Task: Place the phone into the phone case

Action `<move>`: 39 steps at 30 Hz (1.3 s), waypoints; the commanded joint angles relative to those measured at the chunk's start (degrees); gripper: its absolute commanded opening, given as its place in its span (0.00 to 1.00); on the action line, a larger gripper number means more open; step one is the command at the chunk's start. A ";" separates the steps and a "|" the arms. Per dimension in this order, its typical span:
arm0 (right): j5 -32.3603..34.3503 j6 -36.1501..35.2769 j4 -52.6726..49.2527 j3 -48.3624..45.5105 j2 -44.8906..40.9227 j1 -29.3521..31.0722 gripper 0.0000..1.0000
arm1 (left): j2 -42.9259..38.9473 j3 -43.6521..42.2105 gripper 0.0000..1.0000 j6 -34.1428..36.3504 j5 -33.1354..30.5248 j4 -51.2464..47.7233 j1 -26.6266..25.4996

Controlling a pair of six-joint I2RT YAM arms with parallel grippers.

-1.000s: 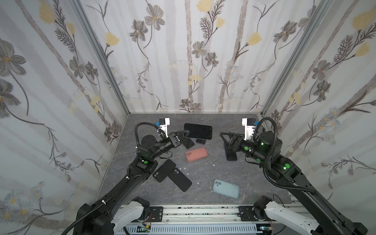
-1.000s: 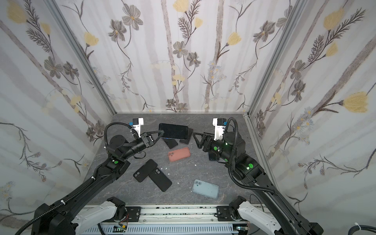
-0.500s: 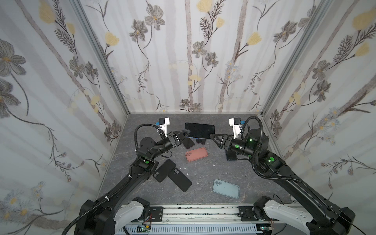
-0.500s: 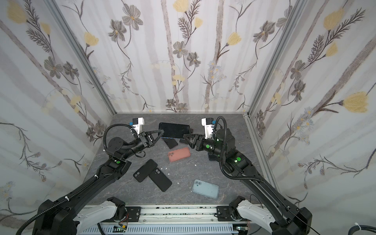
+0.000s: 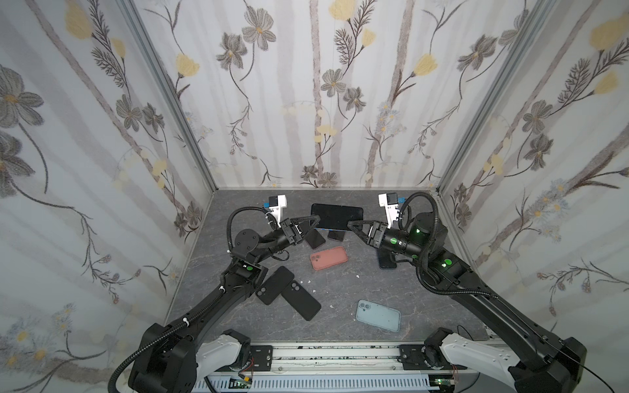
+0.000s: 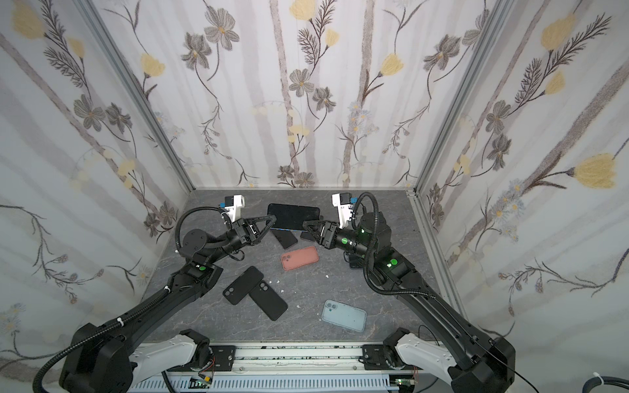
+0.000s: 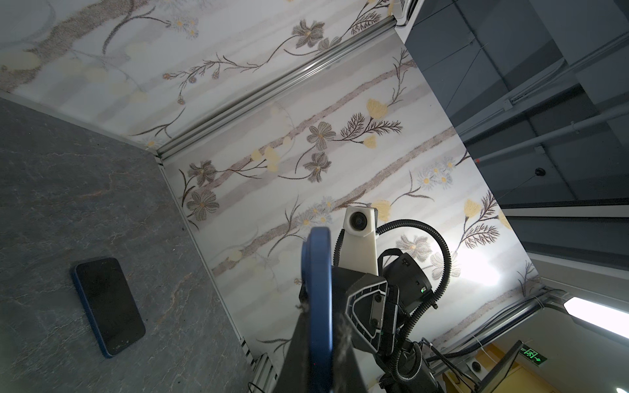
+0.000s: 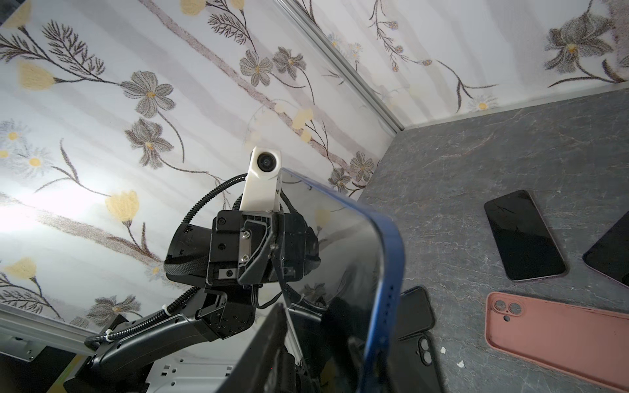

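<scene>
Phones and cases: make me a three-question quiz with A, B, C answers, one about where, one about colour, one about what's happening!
1. Where is the pink case?
A. on the table
B. in the jaws
C. on the wall

2. What colour is the held phone's rim?
A. red
B. green
C. blue

3. What are the left jaws doing?
A. resting open
B. gripping the phone
C. pushing a case

Answers: 1 A, it lies flat between the arms; 2 C, both wrist views show a blue edge; 3 B, they pinch the phone's end in the air.
</scene>
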 commanded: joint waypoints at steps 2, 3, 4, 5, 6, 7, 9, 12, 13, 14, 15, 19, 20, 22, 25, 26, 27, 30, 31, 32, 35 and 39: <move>-2.27 0.89 6.58 -0.02 0.03 0.27 0.27 | 0.64 0.98 0.00 0.30 1.54 1.33 -0.01; -2.29 0.89 6.81 -0.11 0.00 0.39 0.24 | 0.87 1.28 0.00 0.36 1.53 1.17 0.06; -2.31 0.97 7.08 -0.28 0.03 0.49 0.20 | 1.09 1.53 0.00 0.47 1.54 0.80 0.00; -2.21 1.03 7.14 -0.44 0.03 0.48 0.17 | 1.31 1.94 0.00 0.57 1.51 0.35 0.05; -2.17 1.09 7.10 -0.55 0.06 0.56 0.15 | 1.44 2.23 0.00 0.82 1.51 0.05 -0.01; -2.12 1.01 7.35 -0.77 0.01 0.53 0.13 | 1.58 2.42 0.00 1.12 1.41 -0.37 0.00; -1.96 0.92 7.36 -1.11 -0.15 0.54 0.08 | 1.70 2.70 0.00 1.97 1.34 -1.49 -0.01; -1.54 0.81 6.32 -0.16 0.15 0.52 0.00 | 1.73 2.72 0.00 2.81 1.47 -2.32 0.03; -1.64 0.83 6.10 0.12 0.28 0.61 0.00 | 1.65 2.57 0.00 3.19 1.37 -2.65 0.02; -1.72 0.86 6.17 0.27 0.35 0.59 0.00 | 1.40 2.40 0.00 3.55 0.95 -3.54 0.11; -1.61 0.94 6.16 0.33 0.22 0.64 0.00 | 1.12 2.15 0.00 3.85 0.35 -4.47 0.08; -0.23 1.75 7.12 -1.28 -0.43 0.85 0.00 | 0.06 1.83 0.00 5.31 -0.62 -7.49 0.16; -0.11 1.94 7.44 -1.66 -0.48 0.95 0.00 | -0.27 1.67 0.00 5.89 -0.61 -8.08 0.21; -0.22 2.04 7.23 -1.72 -0.36 0.99 0.00 | -0.74 1.19 0.00 6.46 -0.83 -8.71 0.20; -1.09 1.95 6.52 -1.18 -0.26 0.92 0.00 | -0.59 0.46 0.00 6.54 -1.03 -8.92 0.17; -1.46 1.70 6.13 -1.10 -0.36 0.92 0.00 | -0.27 0.43 0.00 6.56 -0.88 -9.07 0.26; -1.40 1.22 5.24 -0.93 -0.52 0.98 0.00 | 0.02 0.62 0.00 6.52 -0.68 -9.33 0.34; -0.47 -0.76 1.44 -0.08 -0.79 0.92 0.22 | 0.81 0.68 0.00 5.13 0.82 -8.18 0.56; -0.55 -1.31 0.75 0.14 -0.96 0.85 0.29 | 0.92 0.61 0.00 4.25 1.48 -6.99 0.71; -0.55 -1.47 0.73 0.24 -1.12 0.84 0.35 | 1.01 0.55 0.00 3.25 2.32 -5.72 0.74; -0.60 -1.43 1.97 1.04 -1.15 0.70 0.36 | 0.85 0.77 0.00 2.02 5.02 -2.87 0.69; -3.13 1.01 7.10 1.34 -0.86 0.68 0.21 | 0.42 0.49 0.00 0.36 7.06 1.08 0.70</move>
